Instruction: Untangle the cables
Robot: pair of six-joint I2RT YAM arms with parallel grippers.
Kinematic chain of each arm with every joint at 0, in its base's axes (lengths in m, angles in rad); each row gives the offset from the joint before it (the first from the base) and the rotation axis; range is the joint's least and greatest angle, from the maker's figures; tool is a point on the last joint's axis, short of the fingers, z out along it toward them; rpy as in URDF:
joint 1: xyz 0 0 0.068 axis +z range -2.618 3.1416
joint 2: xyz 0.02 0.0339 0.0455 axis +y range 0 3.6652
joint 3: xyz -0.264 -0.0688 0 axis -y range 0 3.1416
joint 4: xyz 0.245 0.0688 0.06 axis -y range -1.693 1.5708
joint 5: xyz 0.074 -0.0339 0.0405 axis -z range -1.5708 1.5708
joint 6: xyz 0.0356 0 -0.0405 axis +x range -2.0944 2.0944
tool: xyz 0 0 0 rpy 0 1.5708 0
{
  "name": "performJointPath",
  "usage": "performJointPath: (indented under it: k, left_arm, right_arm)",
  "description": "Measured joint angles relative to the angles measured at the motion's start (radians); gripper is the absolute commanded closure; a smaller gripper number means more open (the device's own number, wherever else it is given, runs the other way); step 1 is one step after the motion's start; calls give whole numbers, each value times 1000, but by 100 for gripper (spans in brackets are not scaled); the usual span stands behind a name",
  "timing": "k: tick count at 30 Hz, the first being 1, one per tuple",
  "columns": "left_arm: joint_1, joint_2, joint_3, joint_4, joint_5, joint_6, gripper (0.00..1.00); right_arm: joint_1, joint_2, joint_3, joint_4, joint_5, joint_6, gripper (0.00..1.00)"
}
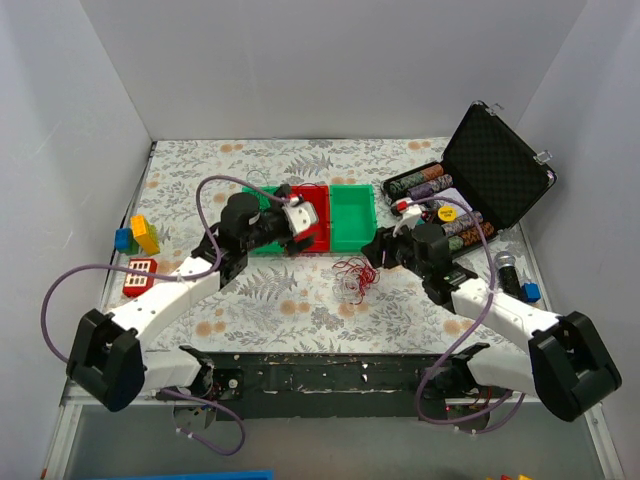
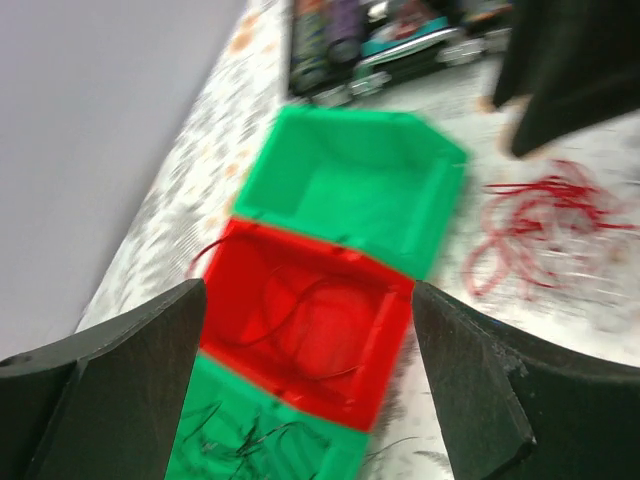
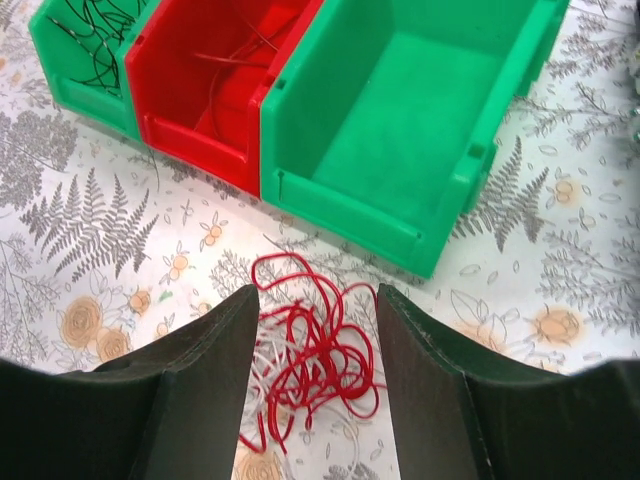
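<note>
A clump of thin red and white cables (image 1: 352, 275) lies on the floral tabletop in front of the bins; it also shows in the right wrist view (image 3: 318, 362) and in the left wrist view (image 2: 545, 235). My right gripper (image 3: 315, 345) is open, fingers beside the clump and well above the table. My left gripper (image 2: 308, 350) is open and empty above the red bin (image 2: 310, 325), which holds a few red wires. The left green bin (image 3: 85, 45) holds black wires. The right green bin (image 3: 400, 110) looks empty.
An open black case (image 1: 495, 165) with patterned rolls stands at the back right. Toy blocks (image 1: 138, 235) and a red toy (image 1: 138, 275) sit at the left. A blue object (image 1: 530, 292) lies near the right edge. White walls surround the table.
</note>
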Motion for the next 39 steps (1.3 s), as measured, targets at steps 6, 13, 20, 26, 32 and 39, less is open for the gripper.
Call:
performJointPath:
  k: [6, 13, 20, 26, 32, 39]
  left_arm:
    - [-147, -4, -97, -45, 218, 85, 16]
    - [-219, 239, -95, -65, 264, 96, 37]
    - [-239, 327, -48, -57, 266, 107, 51]
    - [-253, 332, -26, -24, 267, 101, 67]
    - [-259, 360, -25, -19, 267, 111, 73]
    - [-266, 383, -24, -18, 263, 126, 100]
  right_arm:
    - [0, -105, -70, -35, 30, 13, 42]
    - [0, -161, -116, -72, 40, 18, 46]
    - [-5, -161, -130, -66, 18, 20, 54]
    - [-8, -157, -161, -54, -13, 21, 57]
    - [-8, -125, -161, -36, -64, 23, 59]
    - [-8, -80, -161, -13, -127, 25, 60]
